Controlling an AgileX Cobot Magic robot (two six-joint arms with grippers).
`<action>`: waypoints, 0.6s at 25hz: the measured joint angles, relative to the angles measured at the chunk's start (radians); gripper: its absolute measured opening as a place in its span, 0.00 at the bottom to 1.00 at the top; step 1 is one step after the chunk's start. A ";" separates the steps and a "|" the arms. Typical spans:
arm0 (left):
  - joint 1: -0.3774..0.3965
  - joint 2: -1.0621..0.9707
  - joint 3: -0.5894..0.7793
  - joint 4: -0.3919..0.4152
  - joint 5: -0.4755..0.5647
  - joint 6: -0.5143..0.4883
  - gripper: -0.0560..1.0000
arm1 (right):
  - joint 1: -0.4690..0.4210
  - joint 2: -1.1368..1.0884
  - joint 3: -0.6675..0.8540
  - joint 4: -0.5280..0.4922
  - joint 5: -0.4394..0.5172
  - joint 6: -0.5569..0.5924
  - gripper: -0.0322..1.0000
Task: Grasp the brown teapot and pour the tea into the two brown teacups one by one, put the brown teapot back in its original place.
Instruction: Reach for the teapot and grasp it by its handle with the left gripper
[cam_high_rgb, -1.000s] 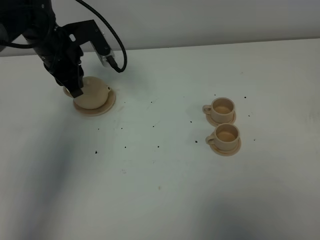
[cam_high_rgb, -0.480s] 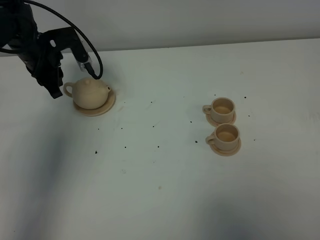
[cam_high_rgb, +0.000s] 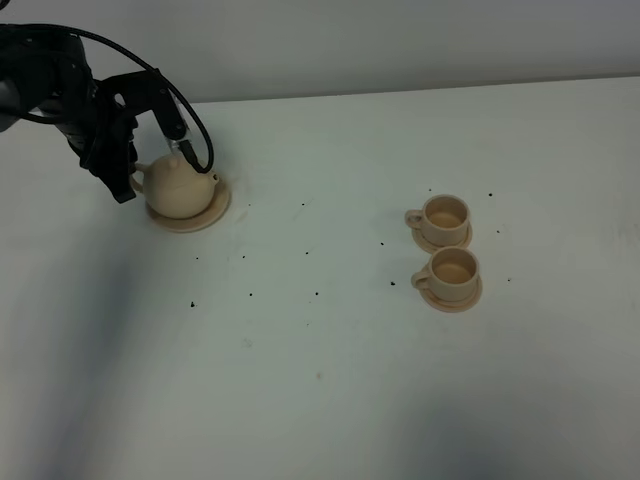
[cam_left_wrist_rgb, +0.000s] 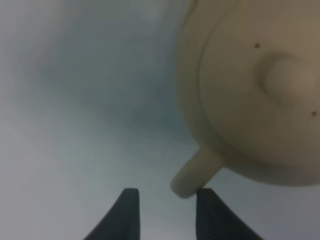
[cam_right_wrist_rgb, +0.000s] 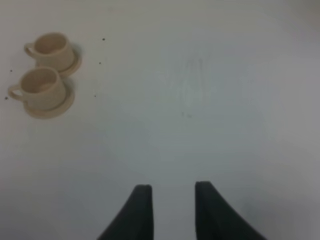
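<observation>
The brown teapot (cam_high_rgb: 181, 186) stands upright on its wide round saucer (cam_high_rgb: 205, 217) at the left of the table. My left gripper (cam_high_rgb: 120, 183) is just left of the teapot, beside its loop handle. In the left wrist view the teapot (cam_left_wrist_rgb: 260, 90) fills one corner. Its handle (cam_left_wrist_rgb: 192, 175) ends just ahead of my left gripper (cam_left_wrist_rgb: 167, 215), which is open and holds nothing. The two brown teacups (cam_high_rgb: 445, 215) (cam_high_rgb: 453, 268) sit on small saucers at the right. The right wrist view shows the same teacups (cam_right_wrist_rgb: 50, 50) (cam_right_wrist_rgb: 42, 87) and my right gripper (cam_right_wrist_rgb: 172, 210), open and empty above bare table.
Small dark specks (cam_high_rgb: 250, 294) are scattered over the white table (cam_high_rgb: 320, 400) between the teapot and the cups. The table's far edge (cam_high_rgb: 400, 92) meets a pale wall. The right arm is outside the exterior view.
My left gripper moved left and down from above the teapot, then came slightly back toward its handle. The teapot stayed on its saucer and the cups did not move.
</observation>
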 joint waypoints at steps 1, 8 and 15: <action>0.000 0.007 0.000 -0.004 -0.001 0.000 0.36 | 0.000 0.000 0.000 0.000 0.000 0.000 0.26; 0.001 0.027 0.000 -0.026 0.009 0.000 0.36 | 0.000 0.000 0.000 0.001 0.000 0.000 0.26; 0.002 0.027 -0.002 -0.053 0.068 -0.002 0.36 | 0.000 0.000 0.000 0.001 0.000 0.000 0.26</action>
